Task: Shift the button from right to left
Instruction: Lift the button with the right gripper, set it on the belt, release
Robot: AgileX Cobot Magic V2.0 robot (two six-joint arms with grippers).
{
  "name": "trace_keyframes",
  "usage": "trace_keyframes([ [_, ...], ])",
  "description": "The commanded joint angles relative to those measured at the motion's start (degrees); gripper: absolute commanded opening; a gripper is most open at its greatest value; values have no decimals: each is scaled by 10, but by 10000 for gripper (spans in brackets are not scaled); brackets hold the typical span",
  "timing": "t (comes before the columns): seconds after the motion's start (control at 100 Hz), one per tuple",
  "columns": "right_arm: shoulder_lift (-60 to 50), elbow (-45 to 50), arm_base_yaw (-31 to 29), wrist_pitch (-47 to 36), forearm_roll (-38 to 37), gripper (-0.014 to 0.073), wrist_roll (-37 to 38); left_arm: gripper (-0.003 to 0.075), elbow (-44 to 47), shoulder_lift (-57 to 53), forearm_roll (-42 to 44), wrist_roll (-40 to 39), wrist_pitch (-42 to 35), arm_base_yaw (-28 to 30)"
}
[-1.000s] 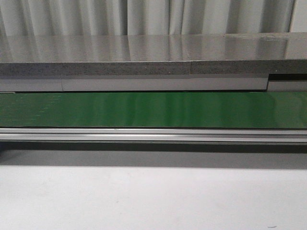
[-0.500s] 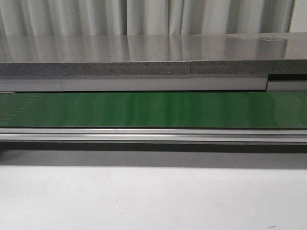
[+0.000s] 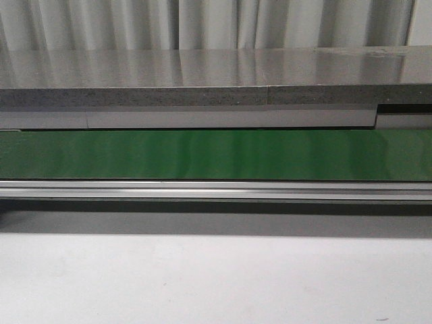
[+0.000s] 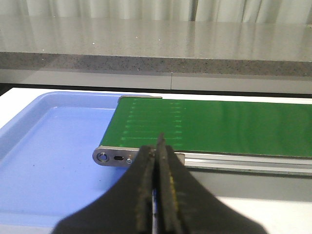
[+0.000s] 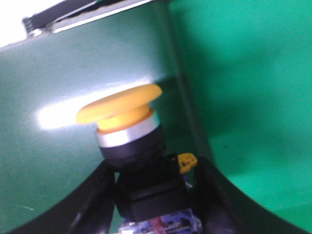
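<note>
The button point(image 5: 127, 127) has a yellow-orange cap, a silver ring and a black boxy body with blue and red marks. It shows only in the right wrist view, between the fingers of my right gripper point(image 5: 153, 170), which is shut on its black body. It hangs close over the green conveyor belt point(image 5: 243, 97). My left gripper point(image 4: 158, 146) is shut and empty, just in front of the belt's left end point(image 4: 146, 124). Neither gripper nor the button shows in the front view.
A blue tray point(image 4: 53, 161) lies under the belt's left end. The green belt point(image 3: 216, 154) runs across the front view on a metal rail point(image 3: 216, 190). A grey stone counter point(image 3: 202, 67) lies behind it and a white tabletop point(image 3: 216, 277) in front.
</note>
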Motion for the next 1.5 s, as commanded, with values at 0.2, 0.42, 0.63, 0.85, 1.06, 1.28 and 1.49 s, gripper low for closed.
trace_keyframes([
  [0.2, -9, -7, 21, -19, 24, 219, 7, -20, 26, -18, 0, -3, -43, 1],
  [0.42, -8, -7, 27, -30, 27, 634, 7, -20, 26, -18, 0, -3, -43, 1],
  [0.63, -22, -7, 47, -30, 27, 664, -5, -20, 26, -18, 0, -3, -43, 1],
  [0.85, -55, -7, 93, -16, 26, 664, -83, -20, 26, -18, 0, -3, -43, 1],
  [1.06, -66, -7, 135, -7, 15, 475, -110, -20, 26, -18, 0, -3, -43, 1],
  [1.28, -89, 15, 160, -27, 1, -29, -108, -20, 26, -18, 0, -3, -43, 1],
  [1.49, -162, 101, 160, -116, -17, -68, -98, -20, 26, -18, 0, -3, -43, 1],
])
